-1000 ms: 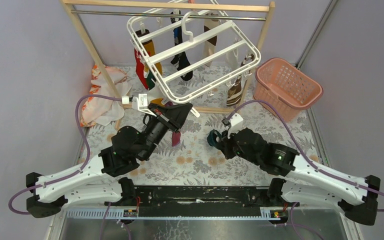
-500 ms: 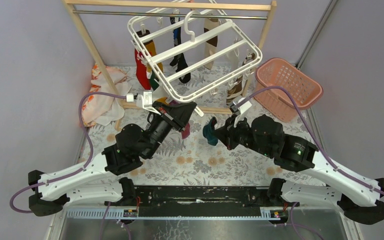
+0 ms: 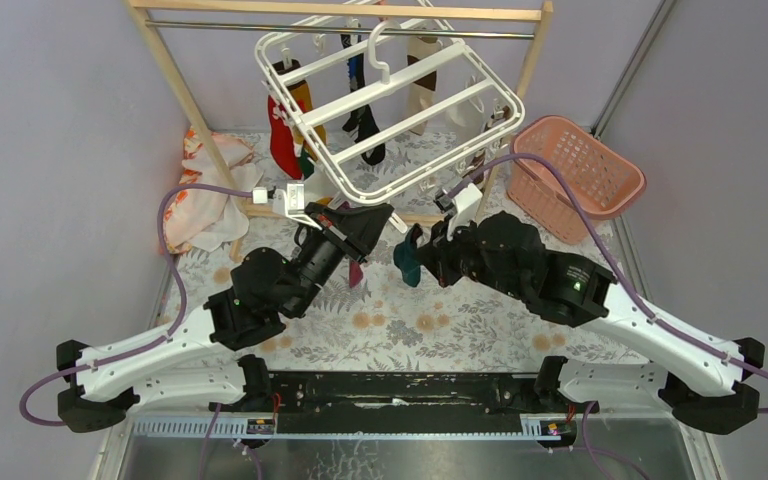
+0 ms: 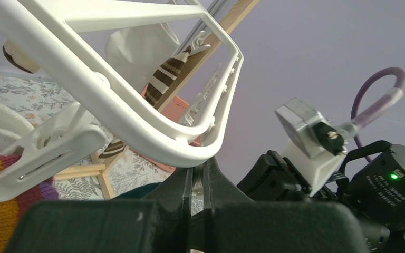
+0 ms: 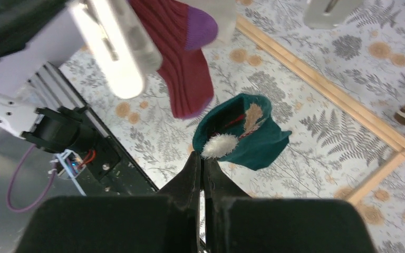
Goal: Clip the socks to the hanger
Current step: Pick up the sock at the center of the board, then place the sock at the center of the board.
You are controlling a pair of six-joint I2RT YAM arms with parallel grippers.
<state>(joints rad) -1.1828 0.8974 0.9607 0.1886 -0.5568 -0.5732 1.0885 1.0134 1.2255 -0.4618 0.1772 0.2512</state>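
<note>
The white hanger (image 3: pixel 390 83) hangs tilted from the rack, and several socks dangle from its clips. My left gripper (image 3: pixel 378 215) is shut, with its tips (image 4: pixel 198 168) pressed under the hanger's near corner (image 4: pixel 116 110). I cannot tell whether they pinch anything. Beside them a white clip (image 4: pixel 42 153) holds a yellow and red sock with purple patches (image 3: pixel 357 272) (image 5: pixel 184 68). My right gripper (image 3: pixel 426 250) (image 5: pixel 201 158) is shut on the edge of a teal sock (image 3: pixel 407 258) (image 5: pixel 248 132). That sock hangs in the air just right of the yellow and red one.
A pink lattice basket (image 3: pixel 575 175) stands at the back right. The wooden rack's post (image 3: pixel 190 110) and its base bar (image 5: pixel 321 89) frame the hanger. An orange-and-white patterned cloth (image 3: pixel 195 200) lies at the left. The tabletop is floral.
My right arm has lifted the teal sock and carried it left and forward, up beside the left gripper. The left gripper has shifted slightly up under the hanger's corner.
</note>
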